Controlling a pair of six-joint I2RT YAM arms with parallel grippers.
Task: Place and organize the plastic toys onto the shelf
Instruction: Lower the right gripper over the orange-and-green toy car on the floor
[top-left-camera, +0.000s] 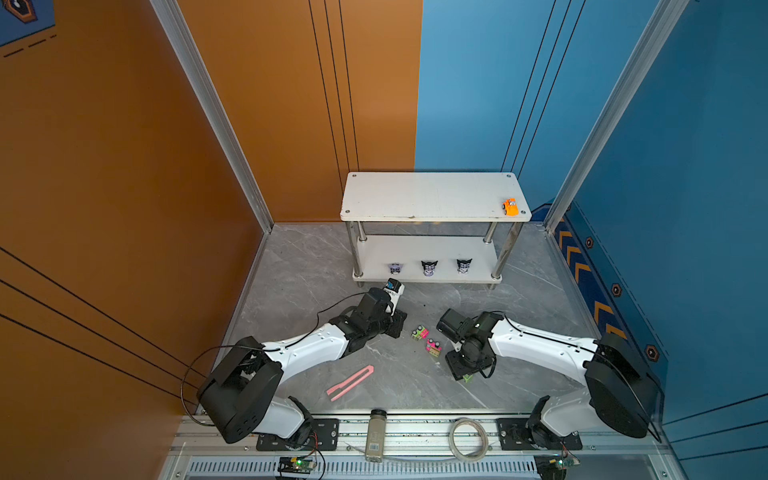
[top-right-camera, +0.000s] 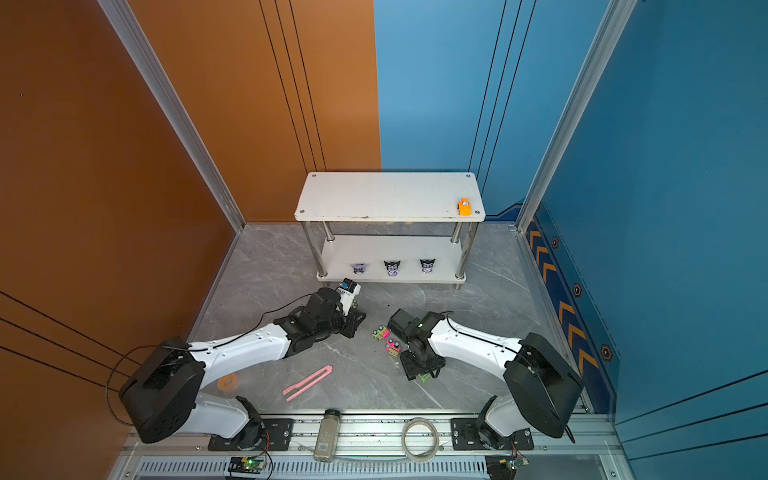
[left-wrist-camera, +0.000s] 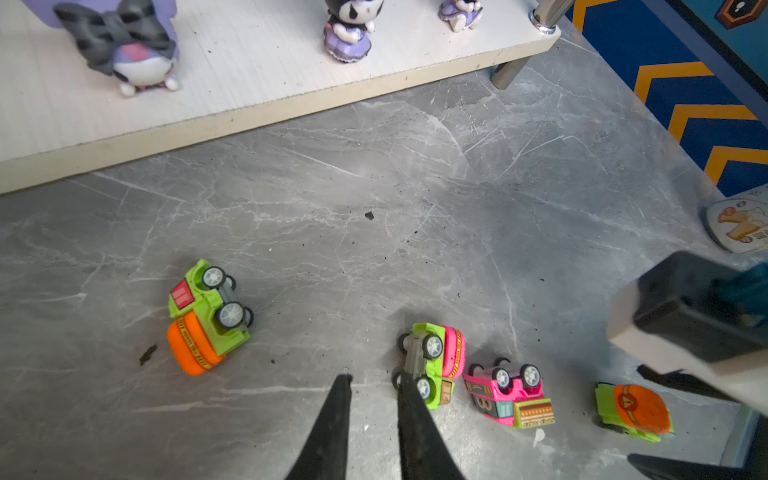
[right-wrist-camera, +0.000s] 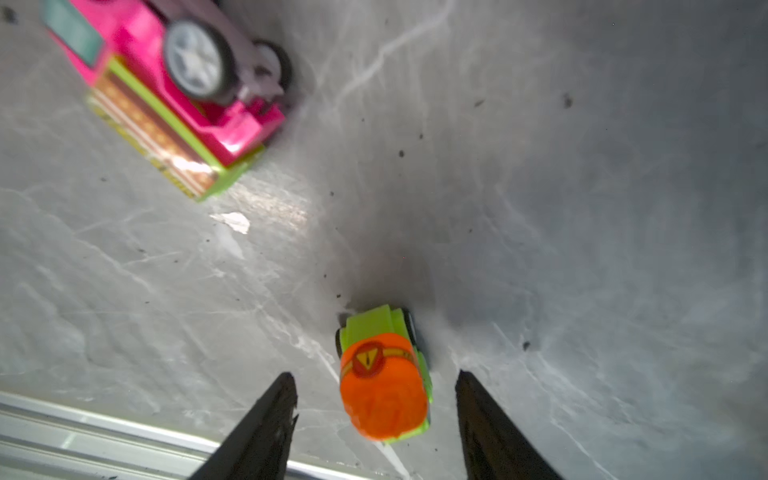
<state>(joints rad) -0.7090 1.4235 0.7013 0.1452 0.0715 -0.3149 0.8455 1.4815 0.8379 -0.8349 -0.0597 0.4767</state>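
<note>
Right wrist view first: the right hand hangs over the green car with the orange drum. Its fingers are spread either side of the car and not touching it yet, so nothing's gripped. That car sits on the grey worktop and is the toy farthest out from the shelf.

If it were me, I'd come straight down and centre the car in the gap. I'd pinch the flat green sides low by the wheels, not the round drum, which looks like it'd squirt out. Then lift straight up, since the pink car lies on its side just shelf-side of it.

Left wrist view gives the full lineup. Next toward the shelf is a green-and-pink car on its side. A bit nearer the shelf again is a second green-and-orange car, also on its side. I can't find that one in either top view, and I reckon the left arm covers it.

The left hand has its fingers nearly together with a thin gap, empty. I can't tell whether one tip brushes the green-and-pink car.

Only a top view shows the shelf's upper tier, with one orange car at a front corner. Three figurines stand in a row on the lower tier.
</note>
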